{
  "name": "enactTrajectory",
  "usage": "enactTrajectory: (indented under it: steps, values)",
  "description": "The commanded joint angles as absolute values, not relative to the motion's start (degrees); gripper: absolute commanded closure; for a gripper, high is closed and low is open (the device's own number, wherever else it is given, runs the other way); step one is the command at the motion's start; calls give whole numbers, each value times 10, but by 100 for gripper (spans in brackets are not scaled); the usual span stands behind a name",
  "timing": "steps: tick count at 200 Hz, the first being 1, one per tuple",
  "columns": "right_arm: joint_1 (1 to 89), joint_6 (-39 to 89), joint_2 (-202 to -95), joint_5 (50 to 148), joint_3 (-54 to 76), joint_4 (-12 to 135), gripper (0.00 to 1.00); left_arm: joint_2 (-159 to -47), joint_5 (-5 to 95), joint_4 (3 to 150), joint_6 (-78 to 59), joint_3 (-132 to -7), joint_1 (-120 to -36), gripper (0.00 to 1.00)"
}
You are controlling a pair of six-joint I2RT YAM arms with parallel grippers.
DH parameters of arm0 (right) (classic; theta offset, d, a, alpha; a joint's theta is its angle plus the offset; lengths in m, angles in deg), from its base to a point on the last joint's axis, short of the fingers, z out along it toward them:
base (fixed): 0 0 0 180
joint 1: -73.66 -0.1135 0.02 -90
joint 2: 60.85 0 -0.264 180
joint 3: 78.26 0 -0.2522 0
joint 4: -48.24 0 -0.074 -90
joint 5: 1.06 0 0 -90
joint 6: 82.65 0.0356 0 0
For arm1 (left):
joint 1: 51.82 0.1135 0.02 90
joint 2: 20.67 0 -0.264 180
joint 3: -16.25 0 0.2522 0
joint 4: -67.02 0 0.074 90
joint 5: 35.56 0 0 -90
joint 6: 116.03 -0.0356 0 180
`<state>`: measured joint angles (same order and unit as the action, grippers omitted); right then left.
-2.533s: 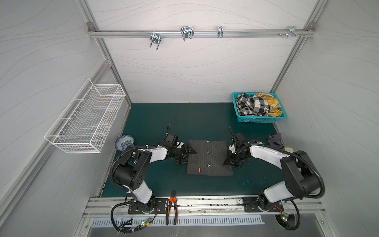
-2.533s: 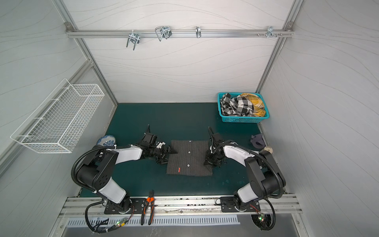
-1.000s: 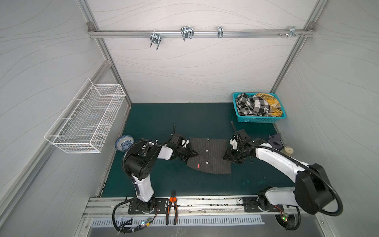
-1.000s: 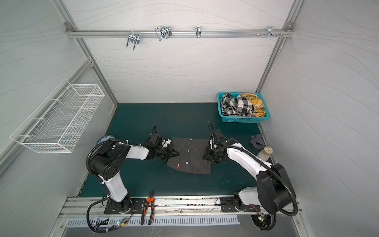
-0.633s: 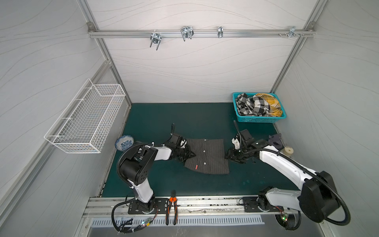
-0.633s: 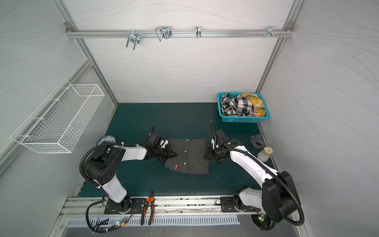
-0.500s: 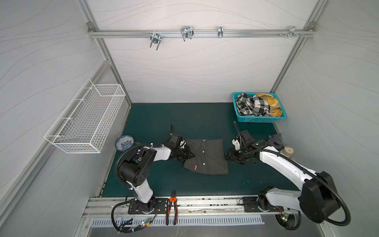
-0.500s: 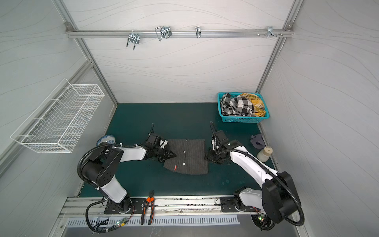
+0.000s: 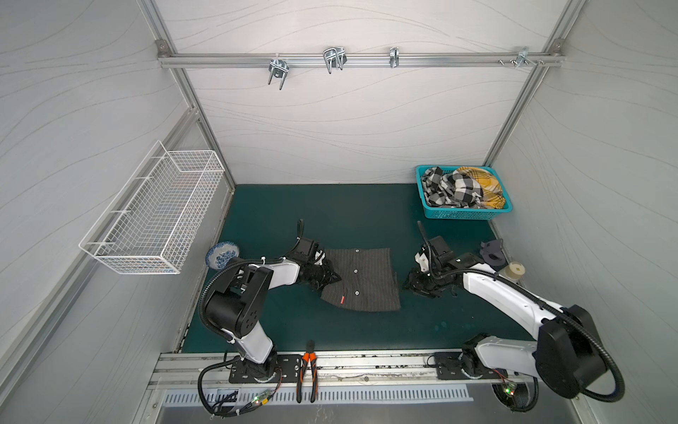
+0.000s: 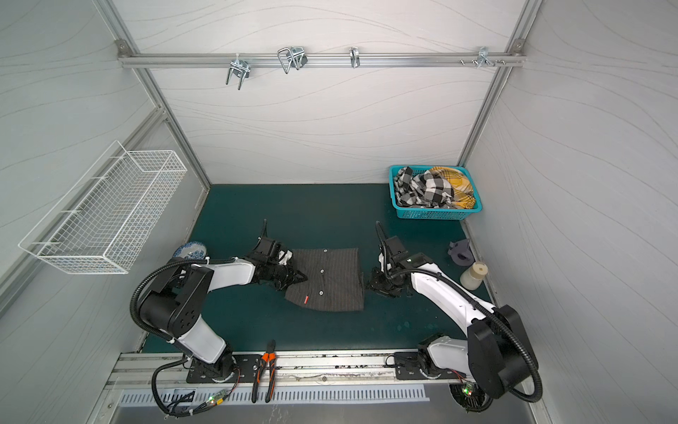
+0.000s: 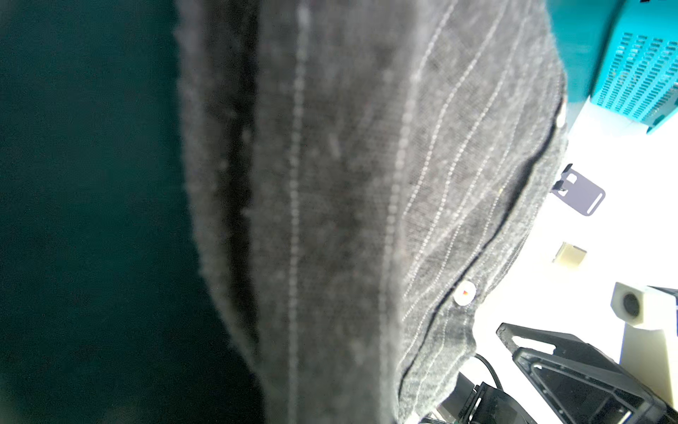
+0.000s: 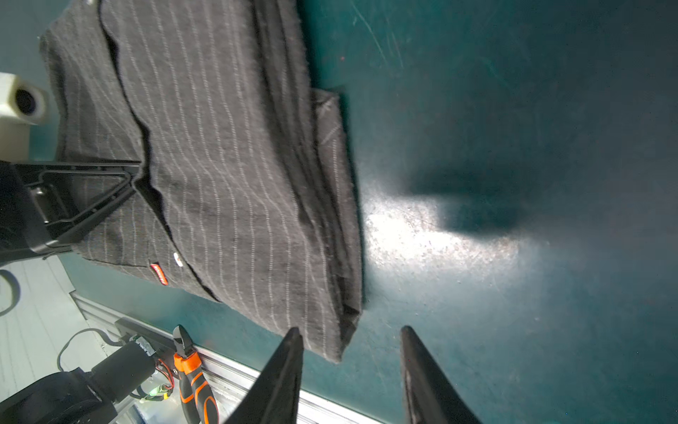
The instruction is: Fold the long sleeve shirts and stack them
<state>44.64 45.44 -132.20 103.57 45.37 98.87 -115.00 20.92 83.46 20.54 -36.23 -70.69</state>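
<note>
The long sleeve shirt [image 9: 367, 281] [image 10: 332, 282] lies folded into a rectangle in the middle of the green mat. It is dark grey with pale pinstripes, white buttons and a red tag [image 12: 158, 273]. My left gripper [image 9: 332, 277] [image 10: 300, 277] is shut on the shirt's left edge. One black finger [image 12: 91, 198] lies on top near the button strip. In the left wrist view the cloth [image 11: 348, 220] fills the middle of the frame and hides the jaws. My right gripper [image 12: 350, 330] [image 9: 411, 286] is open just off the shirt's right edge, low over the mat, holding nothing.
A teal basket [image 9: 462, 214] with checked and yellow clothes stands at the back right. A white wire basket [image 9: 154, 220] hangs on the left wall above a blue-patterned bowl [image 9: 222, 253]. Orange-handled pliers [image 9: 310, 370] lie on the front rail. A cream bottle [image 9: 513, 271] stands at the right edge.
The shirt has slid a little to the left and turned slightly with my left gripper. My right gripper, earlier at the shirt's right edge, now stands apart from it.
</note>
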Motion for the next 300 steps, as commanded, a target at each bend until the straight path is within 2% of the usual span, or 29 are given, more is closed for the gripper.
enactTrajectory:
  steps: [1,37,75,89,121,150,165,195,221,246,261,265,272,279,287,300]
  values:
    - [443,468,-1330,1049,467,971,55,-1137,247,903,186,-375,-697,100]
    - [441,466,-1340,1049,466,963,56,-1059,327,1024,159,-418,-697,100]
    - [441,470,-1340,1062,465,956,56,-1014,496,1249,70,-555,-695,100]
    - [441,475,-1333,1066,467,954,56,-1018,564,1327,40,-625,-695,100]
    - [444,484,-1303,1075,468,960,56,-1041,789,1492,2,-787,-696,100]
    - [461,491,-1273,1093,484,952,57,-1080,964,1571,-16,-918,-725,100]
    - [479,489,-1258,1108,495,954,57,-1123,1024,1602,-14,-960,-752,100]
    - [542,473,-1211,1155,524,971,58,-1241,1055,1625,33,-976,-810,100]
    - [568,479,-1137,1186,559,1006,57,-1368,1040,1644,89,-1003,-868,100]
    - [571,491,-1043,1176,587,1047,55,-1494,1021,1669,131,-1078,-930,100]
    - [571,493,-1004,1169,590,1083,53,-1554,978,1677,139,-1140,-966,100]
    - [571,492,-996,1167,589,1092,51,-1568,965,1679,140,-1158,-976,92]
    - [572,491,-985,1163,586,1110,49,-1585,948,1677,142,-1188,-995,70]
    - [572,490,-974,1157,582,1128,47,-1602,932,1677,145,-1222,-1013,53]
    - [572,489,-963,1149,575,1148,44,-1613,903,1669,141,-1258,-1031,43]
    - [573,487,-946,1134,563,1179,41,-1616,841,1641,135,-1295,-1051,31]
